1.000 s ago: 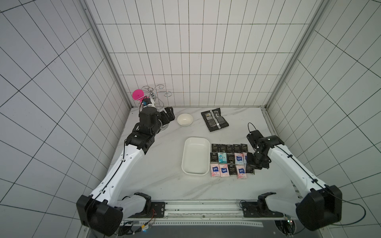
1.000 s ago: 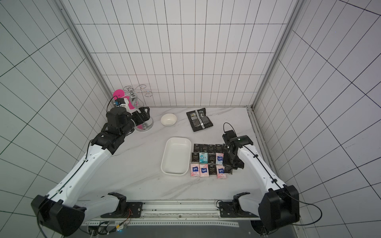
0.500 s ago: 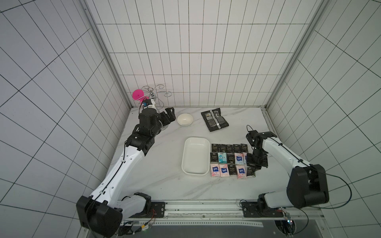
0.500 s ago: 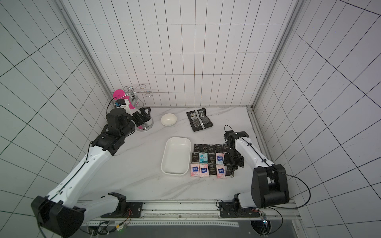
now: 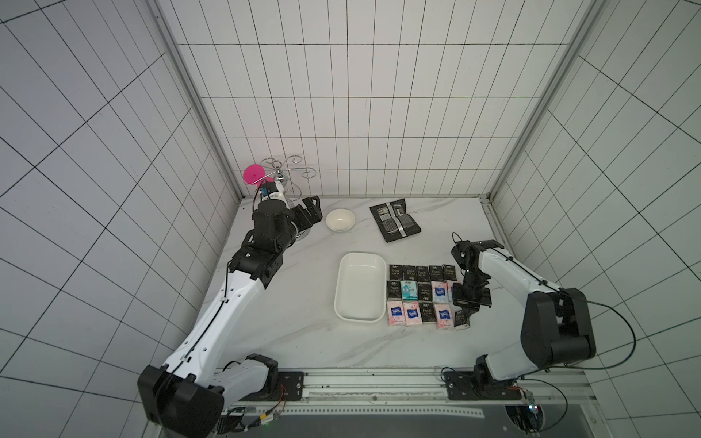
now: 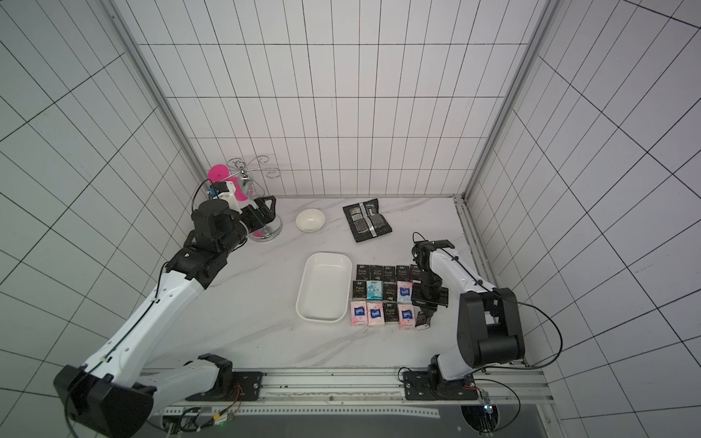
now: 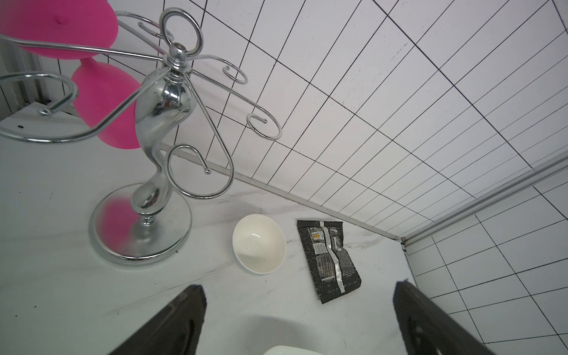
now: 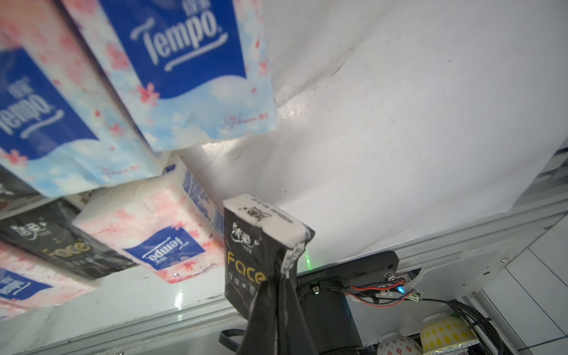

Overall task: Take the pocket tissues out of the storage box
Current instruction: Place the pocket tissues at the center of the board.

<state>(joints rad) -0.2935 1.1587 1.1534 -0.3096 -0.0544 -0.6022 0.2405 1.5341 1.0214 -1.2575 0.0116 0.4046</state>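
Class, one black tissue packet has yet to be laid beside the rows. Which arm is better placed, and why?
Right. The right gripper pinches the packet just beyond the end of the front row. The left gripper hangs open, far off by the wire rack.

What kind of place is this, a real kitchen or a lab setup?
Probably a robot test cell, not a real kitchen: white tiled walls box in a marble-look tabletop, and the left arm and right arm are mounted on a metal rail along its front edge.

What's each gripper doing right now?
Left gripper: open, holding nothing.
Right gripper: closed on a black Face tissue packet.
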